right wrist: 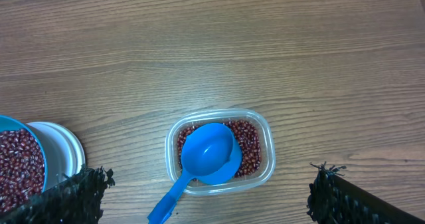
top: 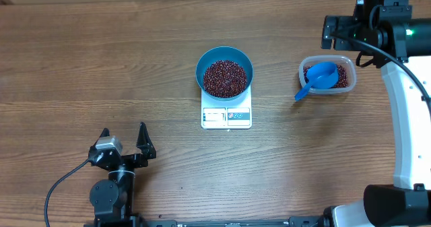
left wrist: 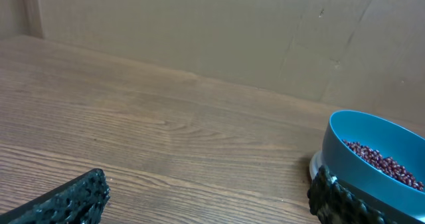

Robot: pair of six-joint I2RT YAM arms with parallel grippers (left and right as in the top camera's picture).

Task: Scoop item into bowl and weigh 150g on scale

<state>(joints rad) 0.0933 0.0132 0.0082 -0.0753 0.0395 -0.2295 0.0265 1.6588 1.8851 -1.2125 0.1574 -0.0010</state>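
Beans [top: 224,78] in bowl [top: 201,64] — on scale [top: 226,117], scoop [top: 320,76] apart

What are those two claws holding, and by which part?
Nothing. The left gripper and the right gripper both stand open and empty; the blue scoop lies loose in the clear tub.

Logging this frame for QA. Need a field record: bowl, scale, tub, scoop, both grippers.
bowl: blue, sitting on the scale, holds beans
scale: white, display unreadable
tub: clear, right of the scale, also holds beans
scoop: blue, lying in the tub, handle over the rim
left gripper: open, empty, over bare table
right gripper: open, empty, above the tub
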